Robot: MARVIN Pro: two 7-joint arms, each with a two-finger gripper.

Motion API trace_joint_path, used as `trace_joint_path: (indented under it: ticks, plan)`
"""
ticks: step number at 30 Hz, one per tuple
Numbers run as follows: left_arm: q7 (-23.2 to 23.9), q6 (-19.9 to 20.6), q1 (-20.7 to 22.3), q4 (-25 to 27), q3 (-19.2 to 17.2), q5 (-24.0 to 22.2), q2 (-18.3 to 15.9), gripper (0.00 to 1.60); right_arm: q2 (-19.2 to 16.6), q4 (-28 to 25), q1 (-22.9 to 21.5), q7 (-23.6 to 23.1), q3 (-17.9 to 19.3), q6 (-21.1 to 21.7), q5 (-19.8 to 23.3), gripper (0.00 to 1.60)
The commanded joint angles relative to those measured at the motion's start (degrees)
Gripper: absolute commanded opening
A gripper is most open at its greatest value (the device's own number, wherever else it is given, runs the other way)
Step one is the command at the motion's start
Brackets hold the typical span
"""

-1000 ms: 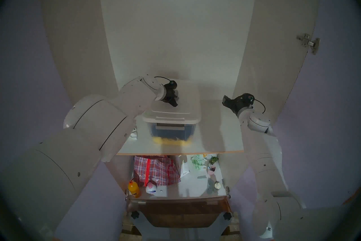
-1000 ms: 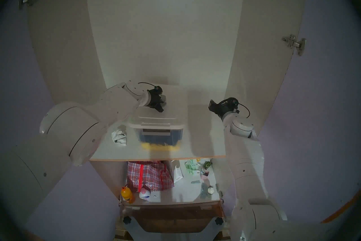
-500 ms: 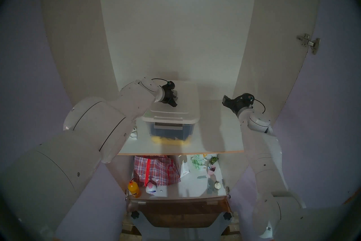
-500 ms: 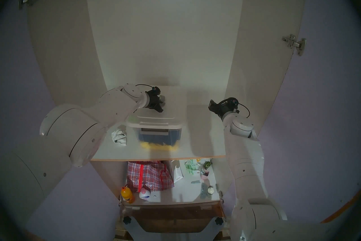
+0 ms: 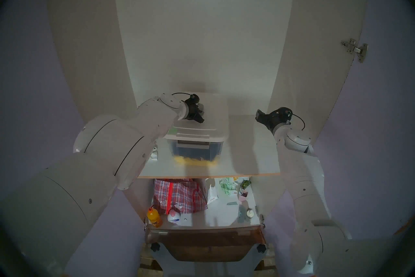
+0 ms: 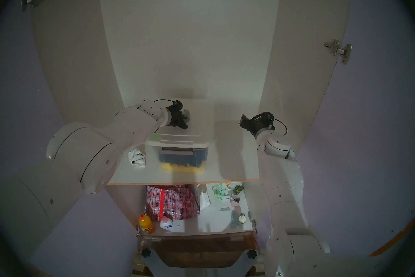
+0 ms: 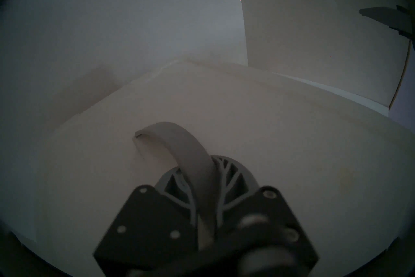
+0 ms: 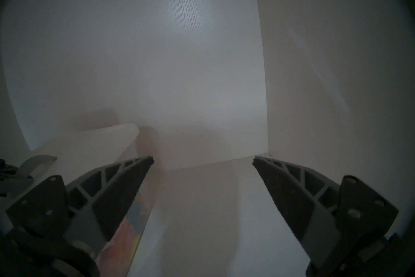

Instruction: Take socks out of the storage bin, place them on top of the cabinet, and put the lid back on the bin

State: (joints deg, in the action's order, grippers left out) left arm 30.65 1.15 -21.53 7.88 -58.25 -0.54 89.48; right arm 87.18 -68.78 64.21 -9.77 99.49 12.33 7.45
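The clear storage bin [image 5: 197,150] stands on the cabinet's white shelf board [image 5: 247,157], with dark blue and yellow cloth showing through its walls. The white lid [image 5: 208,112] lies on top of the bin. My left gripper [image 5: 201,118] is shut on the lid's grey handle [image 7: 179,141], which runs between the fingers in the left wrist view. The socks [image 6: 137,157], a white bundle with black markings, lie on the shelf left of the bin, half hidden by my left arm in the head stereo left view. My right gripper [image 5: 259,115] is open and empty, right of the bin [image 8: 125,238].
The cabinet's side panels and back wall close in the shelf. The lilac doors [image 5: 386,112] stand open on both sides. On the lower shelf are a red checked bag [image 5: 179,195], an orange bottle [image 5: 154,218], a white bottle and small items.
My left gripper has barely moved, and the lid still sits on the bin as before. The right arm has not moved.
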Motion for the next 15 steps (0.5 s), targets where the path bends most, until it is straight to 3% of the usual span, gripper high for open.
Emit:
trace_joint_path:
  ticks: [1, 10, 15]
  plan:
    - [-0.2, -0.3, 1.3, 0.4, 1.1, 1.2, -0.4, 1.6, 0.0, -1.4, -1.5, -0.1, -0.1, -0.5, 0.1, 1.6]
    - [-0.1, -1.1, 2.2, 0.3, 4.1, 3.1, -1.3, 1.6, 0.0, -1.5, -1.6, -0.2, -0.1, -0.6, 0.1, 1.6]
    - [0.9, -2.1, 3.4, 0.7, 4.1, 2.7, -2.0, 1.6, 0.0, -1.6, -1.6, -0.2, -0.1, -0.6, 0.1, 1.6]
